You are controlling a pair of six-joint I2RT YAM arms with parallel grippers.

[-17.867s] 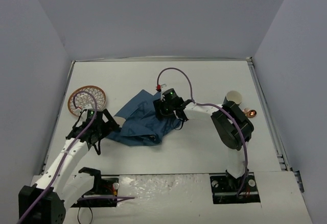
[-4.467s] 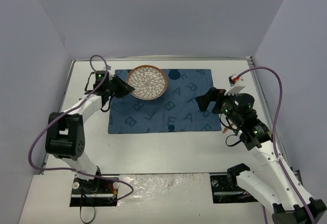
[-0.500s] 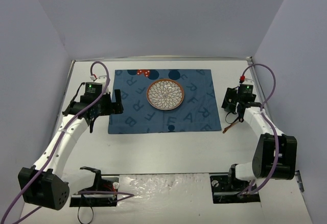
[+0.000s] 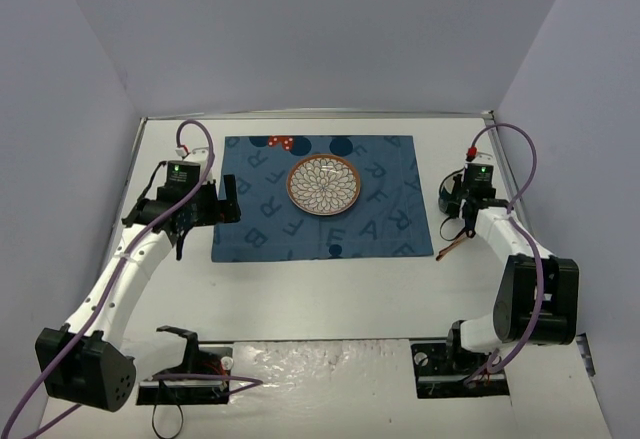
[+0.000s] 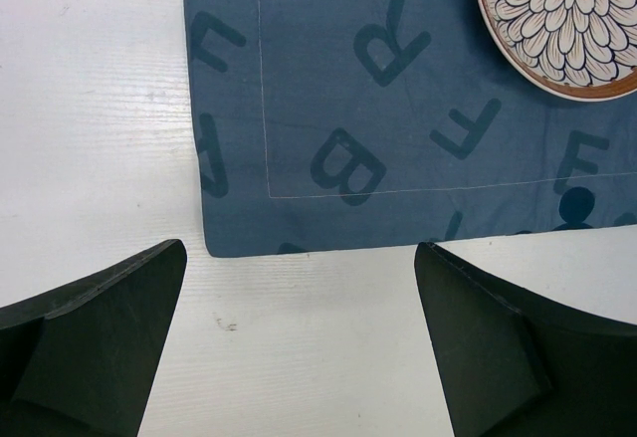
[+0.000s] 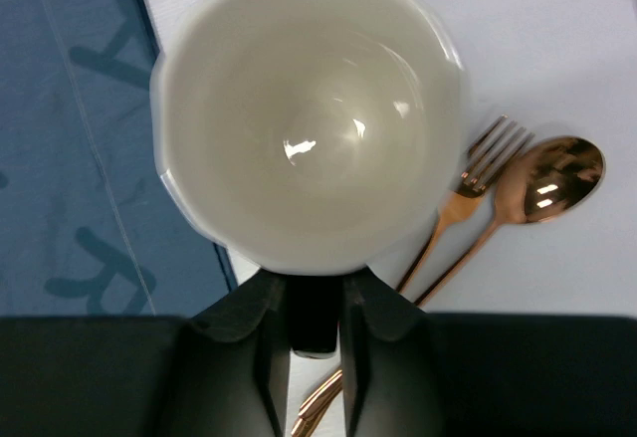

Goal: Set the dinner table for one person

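While my left gripper [image 5: 299, 258] hangs fingers wide apart, dinner table [image 5: 100, 109] lies directly below, at placemat [image 4: 270, 229] corner. My right gripper [image 6: 314, 288]: fingers nearly together at cup [image 6: 309, 128] side, grip unclear. Count: one placemat, one plate [image 4: 323, 185], one cup, one fork [image 6: 478, 173], one spoon [image 6: 547, 178].

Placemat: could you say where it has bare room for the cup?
Bare placemat left and right of the plate and along its near edge. Crowded just off its right edge: fork, spoon, right claw holding the cup.

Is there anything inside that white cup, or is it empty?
Empty: the right wrist view looks straight into the cup and shows only bare glossy white.
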